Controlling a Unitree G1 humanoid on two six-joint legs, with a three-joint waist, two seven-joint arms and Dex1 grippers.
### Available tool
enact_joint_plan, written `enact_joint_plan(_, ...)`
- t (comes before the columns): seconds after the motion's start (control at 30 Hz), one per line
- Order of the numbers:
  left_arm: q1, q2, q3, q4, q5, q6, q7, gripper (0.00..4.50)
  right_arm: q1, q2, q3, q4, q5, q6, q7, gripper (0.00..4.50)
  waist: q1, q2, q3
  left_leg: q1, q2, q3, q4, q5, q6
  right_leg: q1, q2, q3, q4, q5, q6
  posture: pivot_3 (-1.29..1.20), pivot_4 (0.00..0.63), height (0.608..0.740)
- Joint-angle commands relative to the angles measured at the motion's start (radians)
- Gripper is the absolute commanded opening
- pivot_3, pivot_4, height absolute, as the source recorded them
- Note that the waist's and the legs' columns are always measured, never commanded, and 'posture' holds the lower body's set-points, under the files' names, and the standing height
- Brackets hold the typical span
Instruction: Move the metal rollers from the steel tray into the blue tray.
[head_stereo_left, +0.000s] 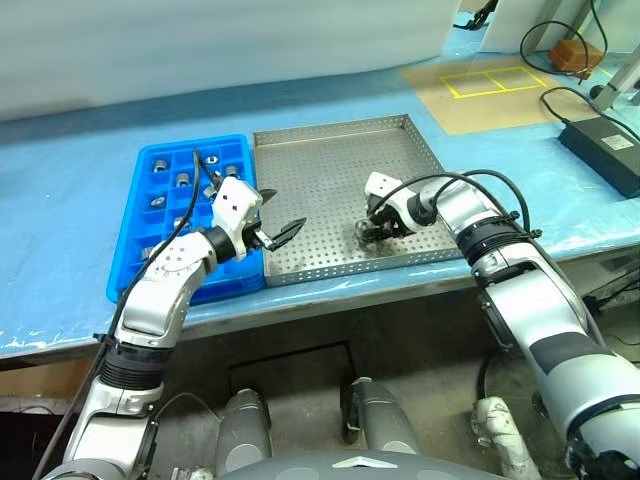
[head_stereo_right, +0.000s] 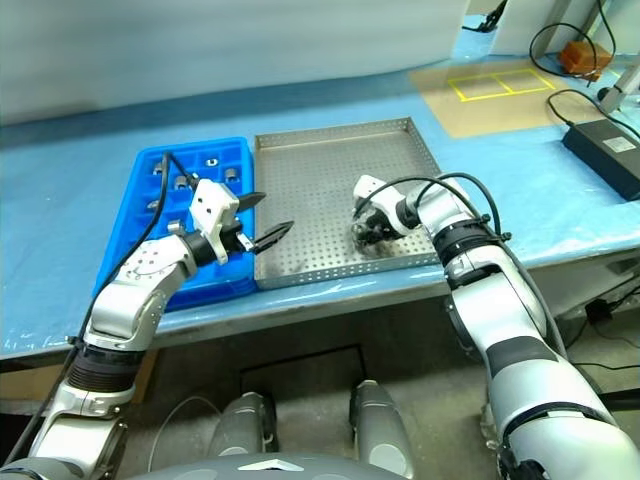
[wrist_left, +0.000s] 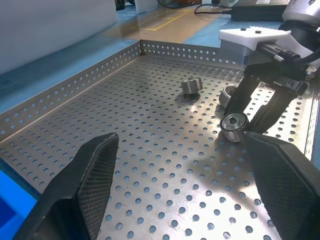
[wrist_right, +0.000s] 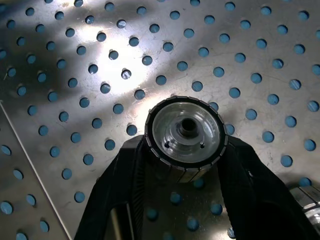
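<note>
The steel tray (head_stereo_left: 330, 170) lies on the blue table with the blue tray (head_stereo_left: 135, 225) against its left side. Several metal rollers (head_stereo_left: 183, 180) sit in the blue tray's compartments. My right gripper (head_stereo_left: 372, 232) points down into the steel tray near its front edge and is shut on a metal roller (wrist_right: 186, 132), one finger (wrist_right: 125, 185) pressed on each side of it. Two more rollers (wrist_left: 191, 85) lie on the perforated floor just beyond. My left gripper (head_stereo_left: 285, 208) hovers open and holds nothing, above the steel tray's left edge.
A black power box (head_stereo_left: 605, 150) with cables sits at the table's right. A tan board with yellow markings (head_stereo_left: 490, 85) lies at the back right. The table's front edge runs just below both trays.
</note>
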Motion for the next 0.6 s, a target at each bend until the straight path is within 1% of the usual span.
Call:
enact_joint_plan(0.03, -0.003, 0.008, 0.019, -0.041, -0.009, 0.003, 0.007, 4.21, -0.019, 0.018, -0.030, -0.001, 0.027, 0.005, 0.005, 1.60, 0.001, 0.000, 0.000, 0.000, 0.000, 0.000, 0.000, 0.000, 0.000, 0.000, 0.000, 0.000, 0.000, 0.000, 0.000, -0.20, 0.150, 0.740)
enact_joint_plan(0.27, -0.017, 0.025, 0.035, -0.030, -0.011, 0.004, 0.000, 4.21, -0.049, 0.037, -0.081, -0.004, 0.064, 0.024, 0.001, 1.60, 0.003, 0.000, 0.000, -0.001, 0.000, 0.000, 0.000, 0.000, 0.000, -0.001, 0.000, 0.000, -0.001, 0.000, 0.000, -0.19, 0.150, 0.740)
enact_joint_plan(0.37, 0.003, 0.055, 0.061, -0.037, -0.007, -0.001, 0.001, 4.21, -0.067, 0.054, -0.103, -0.034, 0.089, 0.033, 0.004, 1.60, 0.002, 0.000, 0.000, -0.002, 0.000, 0.000, 0.000, 0.000, 0.000, -0.001, 0.000, 0.000, 0.000, 0.000, 0.000, -0.16, 0.150, 0.740)
enact_joint_plan(0.5, 0.059, 0.093, 0.125, -0.075, -0.020, 0.000, 0.015, 4.21, -0.105, 0.111, -0.140, -0.088, 0.131, 0.060, -0.022, 1.60, 0.001, 0.000, 0.000, -0.001, 0.000, 0.000, -0.001, 0.000, 0.000, -0.002, 0.000, 0.000, 0.000, 0.000, -0.001, -0.09, 0.150, 0.740)
enact_joint_plan(0.6, 0.129, 0.119, 0.181, -0.092, -0.017, -0.013, 0.027, 4.21, -0.150, 0.172, -0.189, -0.074, 0.167, 0.023, -0.089, 1.60, 0.009, 0.001, 0.001, -0.002, 0.001, 0.000, -0.003, 0.000, -0.001, -0.003, 0.000, -0.001, 0.000, -0.001, -0.002, -0.03, 0.150, 0.740)
